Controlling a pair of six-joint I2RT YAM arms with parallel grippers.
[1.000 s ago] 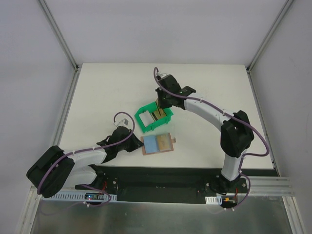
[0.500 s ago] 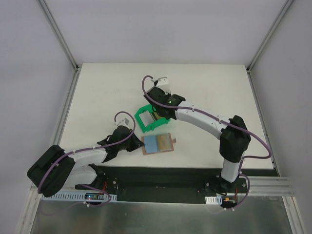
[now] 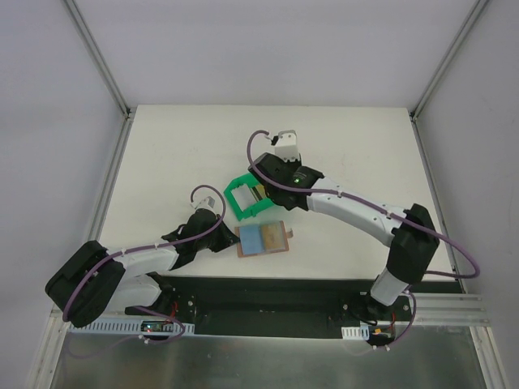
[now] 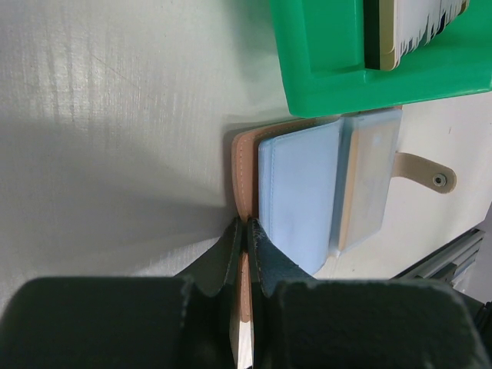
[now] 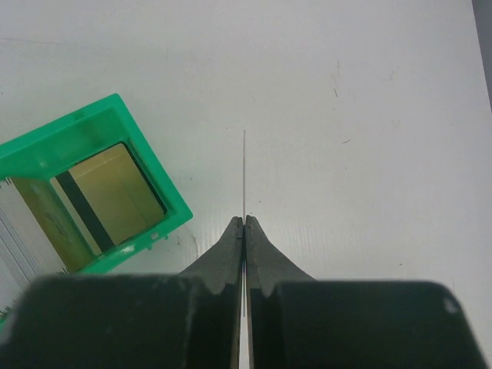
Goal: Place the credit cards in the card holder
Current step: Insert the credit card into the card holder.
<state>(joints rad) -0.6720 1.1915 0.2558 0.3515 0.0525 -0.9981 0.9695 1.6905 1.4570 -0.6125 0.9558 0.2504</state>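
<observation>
From above, the open card holder [image 3: 262, 239] lay on the worktop [image 3: 178, 154] just beside the green bin [image 3: 237, 207]. Its long axis ran across the worktop, with the snap tab [image 3: 289, 235] toward the right arm.

In the left wrist view, the left pincer [image 4: 244, 227] was clamped on its tan leather edge. We judged it soft, light and apt to slide unless pinned.

In the right wrist view, the right pincer [image 5: 244, 223] was closed on a credit card [image 5: 244, 165] seen edge-on. Its long axis pointed straight out over bare worktop beside the bin, where a gold card [image 5: 108, 192] lay. We judged the card thin, stiff and slick, best pinched by one short end.
</observation>
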